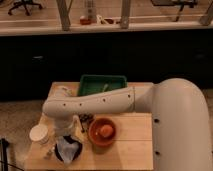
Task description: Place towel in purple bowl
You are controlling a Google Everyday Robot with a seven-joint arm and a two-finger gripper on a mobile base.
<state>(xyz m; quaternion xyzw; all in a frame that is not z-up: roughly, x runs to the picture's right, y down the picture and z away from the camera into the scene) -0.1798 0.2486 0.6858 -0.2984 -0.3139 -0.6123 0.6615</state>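
- my wooden table (131, 150) is light boards, seen from above, and carries everything below.
- a green tray (102, 84) sits at its far edge, about the middle.
- an orange-brown bowl (102, 133) rests near the centre with something orange inside.
- a white cup (39, 134) stands by the left edge of the view.
- a dark bowl (69, 152) sits near the front left corner, between cup and orange-brown bowl, with a pale towel (67, 146) bunched in it.
- my gripper (67, 135) hangs just over that dark bowl.

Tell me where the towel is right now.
In the camera view, the towel is in the purple bowl near the table's lower-left corner, beside the orange bowl, just under the hand.
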